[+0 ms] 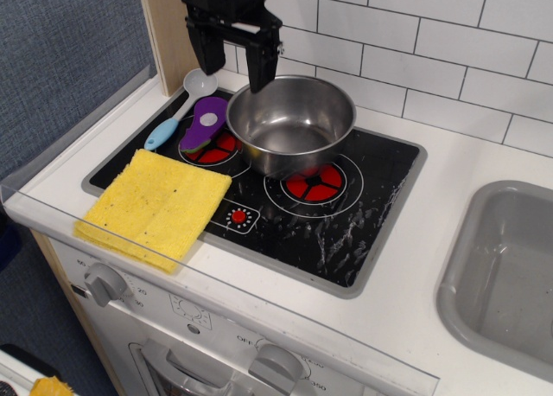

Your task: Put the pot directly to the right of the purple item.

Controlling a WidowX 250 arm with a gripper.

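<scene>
One gripper (232, 66) is seen above the back-left part of the stove top, w/ its two black fingers (257, 63) spread wide apart and nothing held between them. It is raised clear of the pot (291, 124); the right finger is pictured just over the pot's back-left rim, though contact can't be told from this view. The left finger is pictured in front of the wooden post (173, 33) and above the bowl of the spoon (182, 107).

The pot is set upright on the black hob (346, 223), towards the back edge and between the two red burners, overlapping both. Its inside is shiny and empty. The purple item (205, 123) is laid flat on the left burner (212, 149), directly left of the pot and right up against its wall; whether they actually touch can't be made out. Its pale round spot is turned up, and a green end is seen at its front tip.

The blue-handled white spoon is laid diagonally just left of the purple item, near the hob's back-left corner, bowl towards the back. A yellow sponge cloth (155, 206) is spread over the front-left corner of the hob, reaching onto the white counter (415, 284). The right burner (315, 184) is partly covered by the pot. A grey sink basin (505, 275) is sunk into the counter at the right edge, well apart from the hob. White tiles (432, 33) are seen along the back
</scene>
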